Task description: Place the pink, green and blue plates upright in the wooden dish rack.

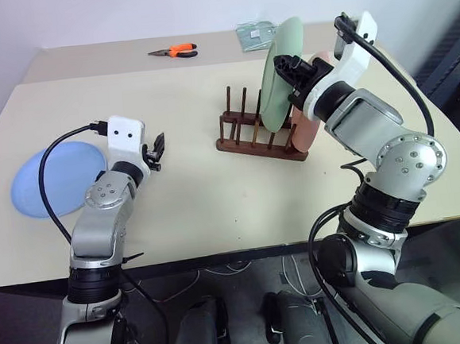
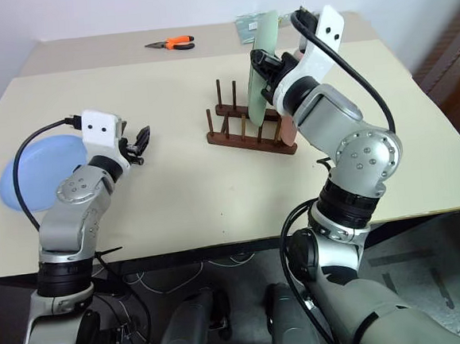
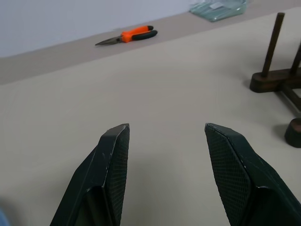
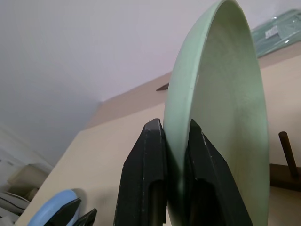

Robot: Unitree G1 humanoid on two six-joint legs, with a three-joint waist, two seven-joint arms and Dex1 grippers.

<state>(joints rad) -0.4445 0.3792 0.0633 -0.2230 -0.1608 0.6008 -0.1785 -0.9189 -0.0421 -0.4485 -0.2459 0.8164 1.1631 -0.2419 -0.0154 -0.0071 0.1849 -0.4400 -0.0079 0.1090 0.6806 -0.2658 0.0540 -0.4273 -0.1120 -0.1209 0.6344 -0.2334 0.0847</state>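
My right gripper (image 4: pixel 174 127) is shut on the rim of the pale green plate (image 1: pixel 276 73) and holds it upright over the wooden dish rack (image 1: pixel 248 143). The plate's lower edge reaches down among the pegs; I cannot tell if it rests on the rails. Just behind it, the pink plate (image 1: pixel 307 132) stands upright at the rack's right end, partly hidden by my right arm. At the table's left edge the blue plate (image 1: pixel 51 182) lies flat. My left gripper (image 1: pixel 158 151) hovers open between the blue plate and the rack, its fingers (image 3: pixel 115 155) holding nothing.
Orange-handled pliers (image 1: pixel 174 51) lie at the far side of the table (image 1: pixel 217 213). A clear plastic packet (image 1: pixel 255 33) lies beyond the rack. The rack's left pegs (image 1: pixel 237 112) stand free.
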